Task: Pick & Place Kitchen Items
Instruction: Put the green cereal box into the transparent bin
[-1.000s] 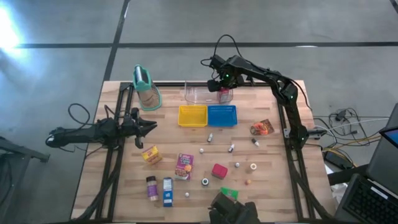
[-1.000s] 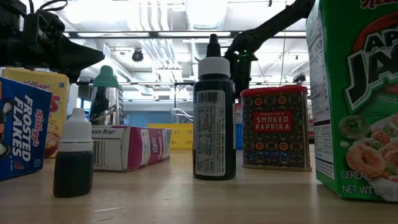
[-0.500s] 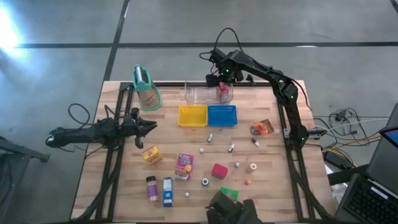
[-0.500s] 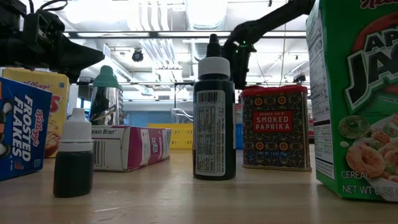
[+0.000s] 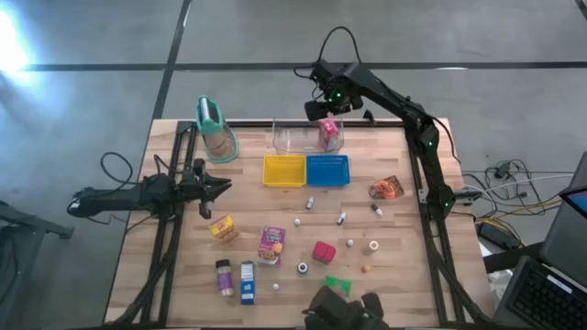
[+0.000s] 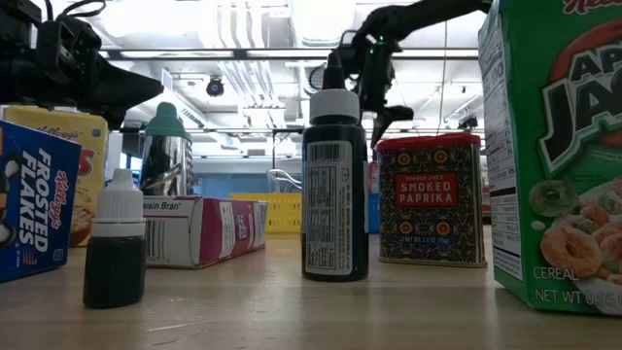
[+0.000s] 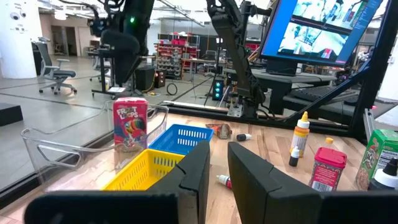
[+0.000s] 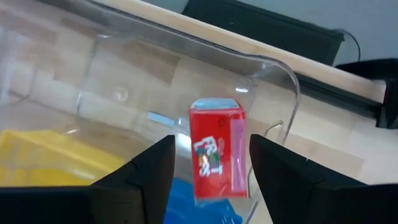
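A red and pink carton (image 5: 327, 129) (image 8: 216, 152) stands on its base at the right end of the clear bin (image 5: 295, 139), at the table's far edge. My right gripper (image 5: 321, 108) (image 8: 211, 168) hangs open above it, pointing steeply down, one finger on either side of the carton and well clear of it. My left gripper (image 5: 225, 186) (image 7: 217, 168) waits level at the table's left side, shut with only a narrow slit between its fingers and nothing in it. More cartons lie near the front: yellow (image 5: 223, 228), pink (image 5: 271, 244), blue (image 5: 247, 282) and green (image 5: 337, 285).
A yellow tray (image 5: 284, 170) and a blue tray (image 5: 327, 170) sit just in front of the bin. A tan container with a teal top (image 5: 214, 128) stands at the far left. An orange pouch (image 5: 386, 188), a red block (image 5: 323, 251) and small bottles lie mid-table.
My right gripper has risen straight up out of the clear bin. The red and pink carton has stayed standing in the bin's right end, now clear of the fingers.
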